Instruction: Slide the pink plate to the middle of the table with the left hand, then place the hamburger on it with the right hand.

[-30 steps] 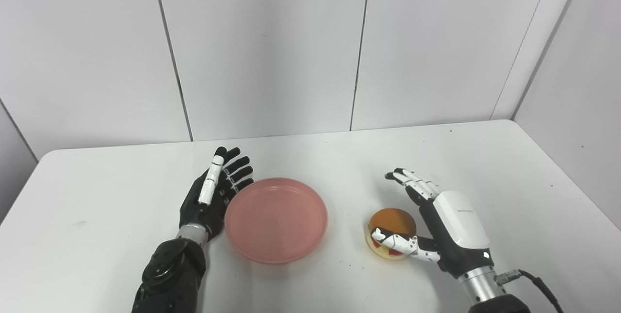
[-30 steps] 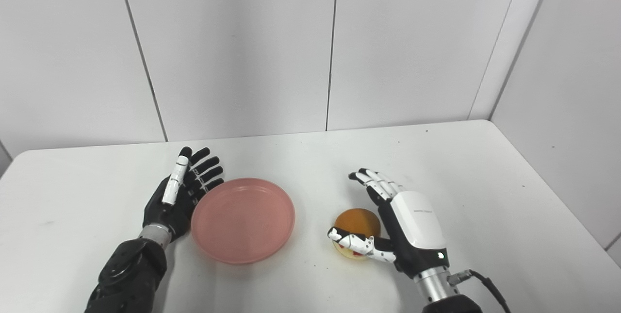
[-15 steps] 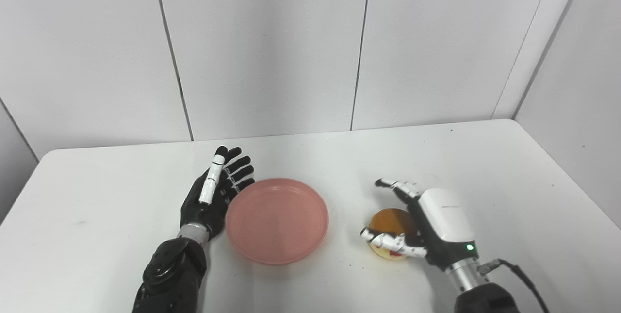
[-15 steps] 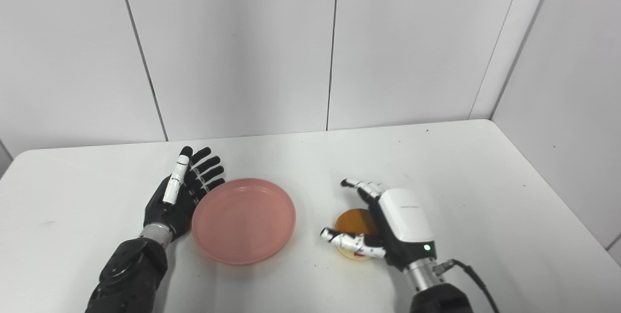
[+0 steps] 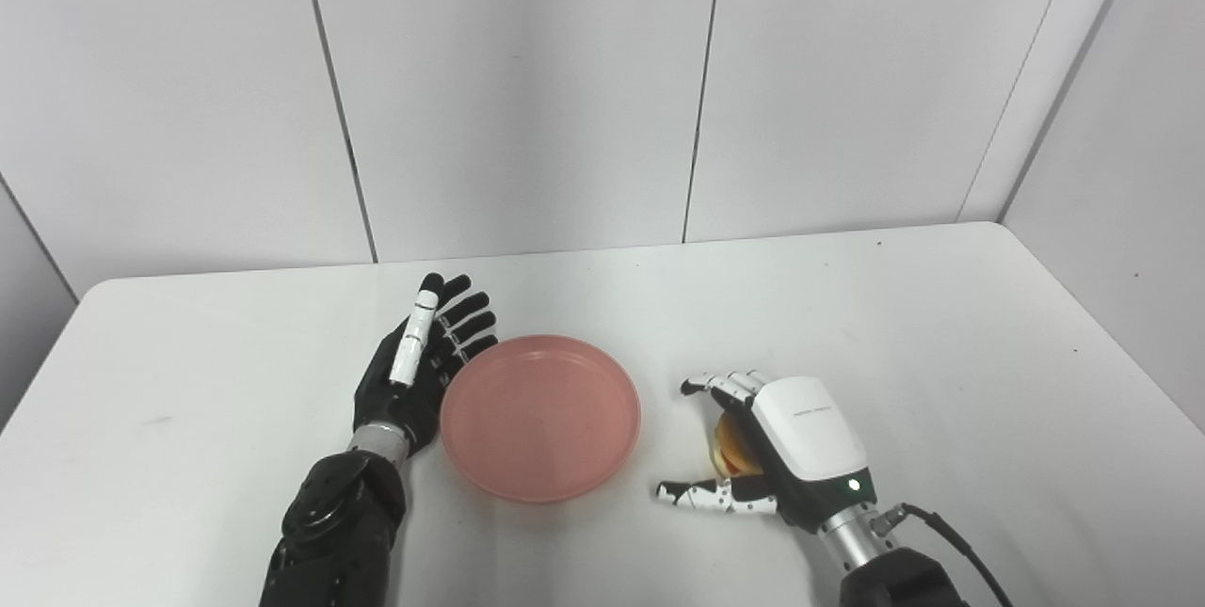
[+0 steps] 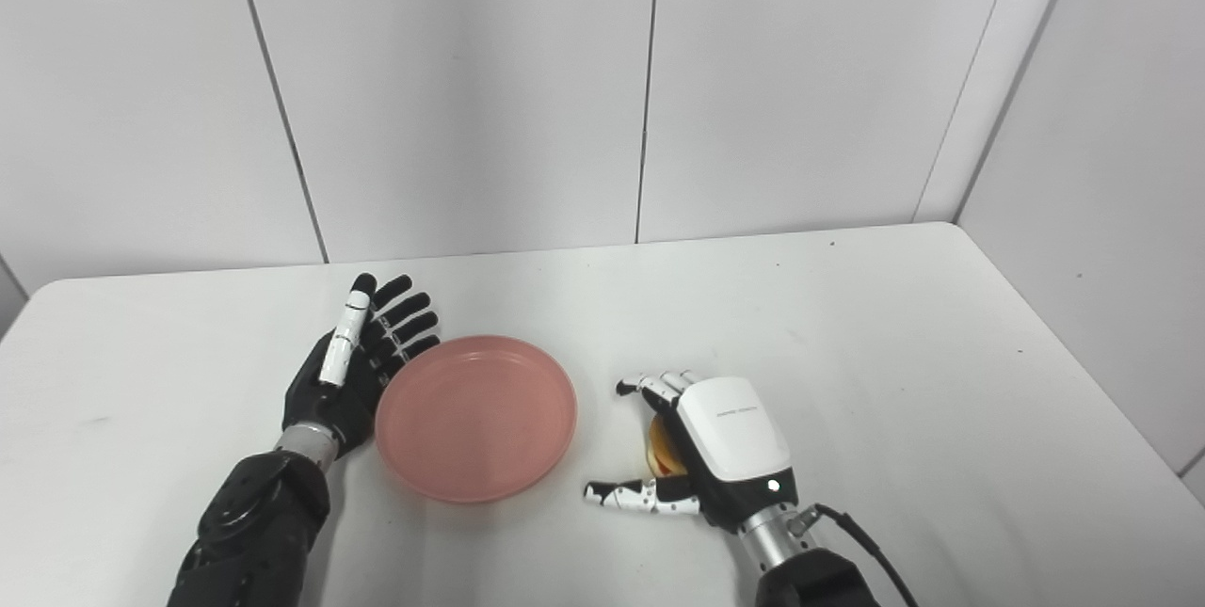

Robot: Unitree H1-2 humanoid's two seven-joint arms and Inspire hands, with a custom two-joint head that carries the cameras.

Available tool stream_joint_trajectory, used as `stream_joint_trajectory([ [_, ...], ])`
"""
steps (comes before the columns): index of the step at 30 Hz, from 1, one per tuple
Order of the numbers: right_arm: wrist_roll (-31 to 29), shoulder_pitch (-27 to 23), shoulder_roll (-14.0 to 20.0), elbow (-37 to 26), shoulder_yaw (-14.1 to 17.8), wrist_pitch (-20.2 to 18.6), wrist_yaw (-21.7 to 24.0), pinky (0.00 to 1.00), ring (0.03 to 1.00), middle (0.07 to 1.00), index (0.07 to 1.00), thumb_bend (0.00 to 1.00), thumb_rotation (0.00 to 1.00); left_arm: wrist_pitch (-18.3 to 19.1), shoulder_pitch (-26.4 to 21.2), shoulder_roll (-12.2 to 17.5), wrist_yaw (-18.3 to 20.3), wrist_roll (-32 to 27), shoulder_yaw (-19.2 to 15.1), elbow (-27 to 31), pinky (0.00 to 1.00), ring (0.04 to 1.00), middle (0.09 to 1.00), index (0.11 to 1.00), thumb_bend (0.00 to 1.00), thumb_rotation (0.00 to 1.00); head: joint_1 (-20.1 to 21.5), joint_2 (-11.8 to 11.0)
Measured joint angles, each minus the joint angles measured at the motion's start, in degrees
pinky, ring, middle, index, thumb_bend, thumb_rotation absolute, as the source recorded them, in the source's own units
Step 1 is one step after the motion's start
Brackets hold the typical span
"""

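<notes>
Presently, on the white table point(image 5: 941, 306):

Plate point(image 5: 540, 417): pink, round, shallow, flat on the table a little left of centre, nothing in it.

Left hand point(image 5: 419, 367): black, one white finger, released; fingers straight and apart, pointing away from the robot. It stands edge-on just beside the plate's left rim; whether it touches the rim cannot be told.

Hamburger point(image 5: 730, 447): right of the plate and apart from it, mostly hidden behind the right hand. Only a sliver of tan bun shows, with a trace of red at its base.

Right hand point(image 6: 701, 442): white back, black palm. Fingers point(image 5: 725, 385) curl over the hamburger's top and far side; the thumb point(image 5: 706, 496) reaches out low toward the plate, in front of the hamburger. Whether the fingers press on the hamburger cannot be told, as the back of the hand covers the contact.

Walls: pale panels behind the table and at its right.
</notes>
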State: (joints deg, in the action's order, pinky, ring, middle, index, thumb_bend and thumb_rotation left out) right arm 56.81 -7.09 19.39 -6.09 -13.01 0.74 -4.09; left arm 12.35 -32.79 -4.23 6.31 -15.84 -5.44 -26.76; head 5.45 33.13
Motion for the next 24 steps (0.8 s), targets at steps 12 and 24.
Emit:
stream_joint_trajectory([
  [12,1.26,0.85,0.30,1.46,-0.01,-0.02,-2.69,0.20,0.274,0.372,0.436,0.66,0.39,0.01,0.01,0.00,0.00,-0.13,-0.02,0.00,0.71,0.757,0.750,0.753,0.70,0.68,0.18,0.35],
  [24,-1.54,-0.32,0.26,3.52,0.05,0.16,-6.16,0.09,0.152,0.242,0.303,0.64,0.31,0.00,-0.17,0.04,0.46,-0.18,0.04,-0.42,0.73,0.772,0.763,0.754,0.69,0.69,-0.09,0.44],
])
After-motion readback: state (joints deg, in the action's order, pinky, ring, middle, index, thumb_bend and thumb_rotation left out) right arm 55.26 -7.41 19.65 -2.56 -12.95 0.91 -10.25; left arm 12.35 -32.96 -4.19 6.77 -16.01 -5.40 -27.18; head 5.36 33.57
